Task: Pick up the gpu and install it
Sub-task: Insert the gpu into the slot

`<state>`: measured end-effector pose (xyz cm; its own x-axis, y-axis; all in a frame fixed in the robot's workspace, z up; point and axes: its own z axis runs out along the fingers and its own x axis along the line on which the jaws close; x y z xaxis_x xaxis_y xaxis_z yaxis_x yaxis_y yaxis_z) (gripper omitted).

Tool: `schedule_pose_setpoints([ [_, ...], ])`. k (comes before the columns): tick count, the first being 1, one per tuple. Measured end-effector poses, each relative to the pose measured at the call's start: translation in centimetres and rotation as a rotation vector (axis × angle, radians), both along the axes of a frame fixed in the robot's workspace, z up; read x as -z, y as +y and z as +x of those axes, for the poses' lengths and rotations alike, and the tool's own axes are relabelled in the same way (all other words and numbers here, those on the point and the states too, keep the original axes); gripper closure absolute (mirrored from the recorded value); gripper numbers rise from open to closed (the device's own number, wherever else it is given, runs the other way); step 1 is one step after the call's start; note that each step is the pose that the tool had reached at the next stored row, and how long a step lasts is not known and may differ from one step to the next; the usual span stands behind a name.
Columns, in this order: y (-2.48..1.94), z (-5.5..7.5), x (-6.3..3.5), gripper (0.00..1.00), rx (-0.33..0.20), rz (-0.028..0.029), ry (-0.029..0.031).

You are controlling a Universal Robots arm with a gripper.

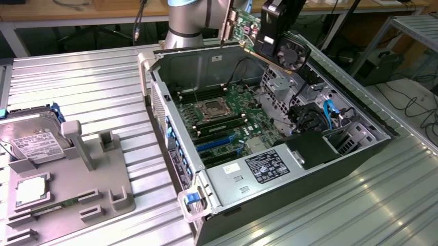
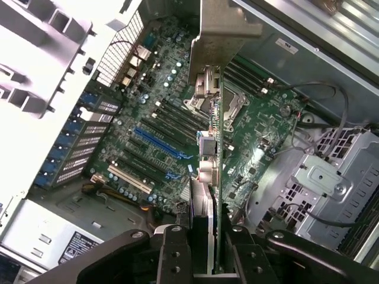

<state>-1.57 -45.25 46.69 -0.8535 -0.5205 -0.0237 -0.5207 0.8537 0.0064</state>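
At top centre of the exterior view, above the open PC case (image 1: 205, 64), the fingers (image 2: 174, 254) are clamped on the gpu (image 1: 263, 31). Carry step in hand, I'd say: gpu held tilted, well clear of the motherboard (image 1: 226, 123), not yet in a slot.

Single arm (image 1: 186, 20) held high, hand (image 1: 274, 23) pointing down, fingers (image 2: 174, 254) clamped on the gpu (image 1: 289, 52)
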Motion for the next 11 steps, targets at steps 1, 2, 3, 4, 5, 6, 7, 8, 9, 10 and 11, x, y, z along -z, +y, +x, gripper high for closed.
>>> schedule_pose_setpoints([
  [1, 0.0, 0.0, 0.0, 0.72, -0.006, 0.0, 0.0],
  [2, 0.0, 0.0, 0.0, 0.72, -0.012, 0.0001, 0.0],
  [3, 0.0, 0.0, 0.0, 0.72, -0.018, 0.0, 0.0],
  [4, 0.0, 0.0, 0.0, 0.72, -0.023, 0.0, 0.0],
  [5, 0.0, 0.0, 0.0, 0.72, -0.029, 0.0, 0.0],
  [6, 0.0, 0.0, 0.0, 0.72, -0.035, 0.0, 0.0],
  [7, 0.0, 0.0, 0.0, 0.72, -0.04, 0.0, 0.0],
  [8, 0.0, 0.0, 0.0, 0.72, -0.045, 0.0001, 0.0],
  [9, 0.0, 0.0, 0.0, 0.72, -0.051, 0.0001, 0.0],
  [10, 0.0, 0.0, 0.0, 0.72, -0.056, 0.0, 0.0],
  [11, 0.0, 0.0, 0.0, 0.72, -0.061, 0.0, 0.0],
])
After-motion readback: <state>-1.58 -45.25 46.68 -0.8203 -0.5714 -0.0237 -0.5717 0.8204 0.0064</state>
